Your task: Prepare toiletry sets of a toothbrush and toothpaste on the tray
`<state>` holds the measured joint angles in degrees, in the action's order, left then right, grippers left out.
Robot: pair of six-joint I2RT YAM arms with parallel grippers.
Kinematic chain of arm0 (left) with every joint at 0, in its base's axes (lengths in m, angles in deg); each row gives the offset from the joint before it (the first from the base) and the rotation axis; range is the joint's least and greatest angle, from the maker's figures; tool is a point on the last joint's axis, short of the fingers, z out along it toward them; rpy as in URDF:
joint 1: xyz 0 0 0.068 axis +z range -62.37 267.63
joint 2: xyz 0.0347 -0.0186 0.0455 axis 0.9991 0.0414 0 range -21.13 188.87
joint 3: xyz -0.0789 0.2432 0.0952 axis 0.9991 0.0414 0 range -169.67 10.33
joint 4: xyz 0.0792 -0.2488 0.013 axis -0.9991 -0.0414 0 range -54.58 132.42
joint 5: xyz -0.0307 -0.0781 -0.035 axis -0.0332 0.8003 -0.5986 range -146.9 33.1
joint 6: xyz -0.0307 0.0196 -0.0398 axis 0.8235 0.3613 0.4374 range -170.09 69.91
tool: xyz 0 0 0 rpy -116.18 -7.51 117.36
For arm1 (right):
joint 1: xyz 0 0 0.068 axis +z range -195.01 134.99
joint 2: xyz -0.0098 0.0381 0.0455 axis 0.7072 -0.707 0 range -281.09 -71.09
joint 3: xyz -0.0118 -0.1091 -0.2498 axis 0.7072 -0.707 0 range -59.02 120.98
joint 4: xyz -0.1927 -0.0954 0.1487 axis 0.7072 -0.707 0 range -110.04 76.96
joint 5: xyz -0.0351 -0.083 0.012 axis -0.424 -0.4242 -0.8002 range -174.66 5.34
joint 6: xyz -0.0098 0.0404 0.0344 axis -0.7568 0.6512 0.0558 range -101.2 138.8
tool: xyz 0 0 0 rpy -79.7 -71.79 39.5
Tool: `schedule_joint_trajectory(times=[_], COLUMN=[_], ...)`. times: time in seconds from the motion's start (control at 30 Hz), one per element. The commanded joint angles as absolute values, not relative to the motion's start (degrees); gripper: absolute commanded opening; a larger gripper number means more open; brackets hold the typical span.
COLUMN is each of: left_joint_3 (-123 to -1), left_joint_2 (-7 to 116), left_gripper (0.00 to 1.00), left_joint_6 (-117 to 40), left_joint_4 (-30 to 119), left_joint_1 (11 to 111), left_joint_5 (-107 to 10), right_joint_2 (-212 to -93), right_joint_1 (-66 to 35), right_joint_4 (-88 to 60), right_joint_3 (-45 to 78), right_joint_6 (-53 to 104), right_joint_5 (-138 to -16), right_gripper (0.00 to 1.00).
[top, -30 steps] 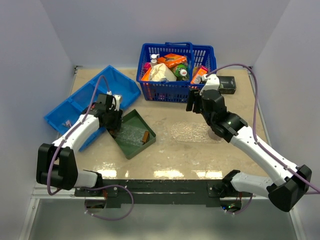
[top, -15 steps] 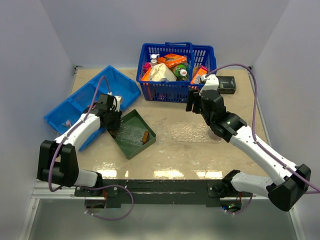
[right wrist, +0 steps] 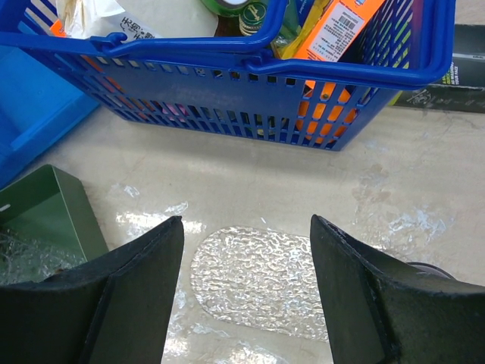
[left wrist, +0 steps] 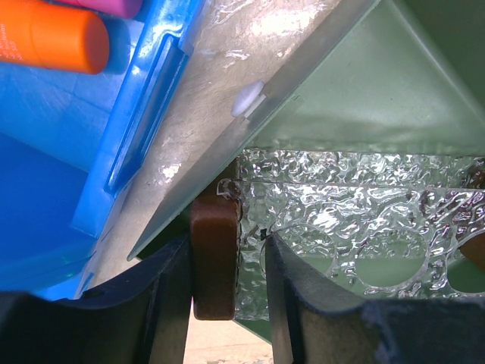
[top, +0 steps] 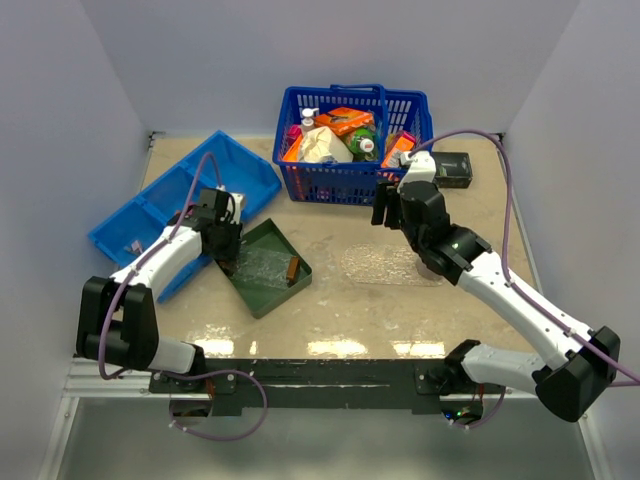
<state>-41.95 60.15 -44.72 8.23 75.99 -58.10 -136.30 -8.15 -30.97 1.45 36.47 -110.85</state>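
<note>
Lined up on the tray [top: 262, 262] handle, just clamped

Far left of the top view, blue divided bin [top: 150, 215] holding the orange toothpaste [left wrist: 45, 34] and pink toothpaste [left wrist: 106, 6] (upper left of the wrist shot). Next over, tray lying inside the dark green tray [left wrist: 364, 106], left gripper [left wrist: 227, 254] clamped on its near brown handle [left wrist: 216, 250]. Looks stiff and light, probably slick and crackable on the clear part, so better pinched by the wood. Upper middle, blue basket [top: 330, 180] stuffed with packets [top: 345, 120] and bottles [top: 364, 142]. At its lower right, right gripper [right wrist: 246, 243] spread wide over the table [top: 350, 310], holding nothing. No toothbrush spotted.
</note>
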Motion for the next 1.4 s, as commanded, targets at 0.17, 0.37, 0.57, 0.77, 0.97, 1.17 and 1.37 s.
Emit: schedule_joint_trajectory(times=[0.17,0.37,0.57,0.77,0.97,1.17,1.37], left_joint_3=[-42.32,-43.64,-45.48,-46.36,-47.15,-49.26,-51.81], left_joint_2=[59.73,58.41,56.66,54.55,53.4,51.74,50.33], left_gripper=[0.0,0.0,0.0,0.0,0.0,0.0,0.0], left_joint_6=[-44.02,-42.71,-42.09,-41.47,-40.68,-40.07,-39.63], left_joint_4=[7.97,7.27,5.69,5.25,4.98,3.75,2.0], left_joint_1=[76.46,76.46,76.46,76.46,76.46,76.46,76.46], left_joint_5=[-57.87,-55.59,-55.41,-55.76,-55.24,-54.71,-53.92], right_joint_2=[-134.99,-134.64,-134.9,-134.64,-134.37,-134.28,-133.76], right_joint_1=[-8.09,-8.1,-8.1,-8.09,-8.01,-8.01,-8.01], right_joint_4=[-29.21,-29.21,-29.21,-29.3,-29.3,-29.29,-29.21], right_joint_3=[1.27,1.1,0.75,0.57,0.4,0.31,0.22], right_joint_6=[36.82,37.26,37.61,37.52,37.61,37.79,37.88], right_joint_5=[-112.08,-111.55,-111.55,-111.64,-111.82,-111.73,-111.64], right_gripper=[0.71,0.7,0.71,0.71,0.7,0.71,0.71])
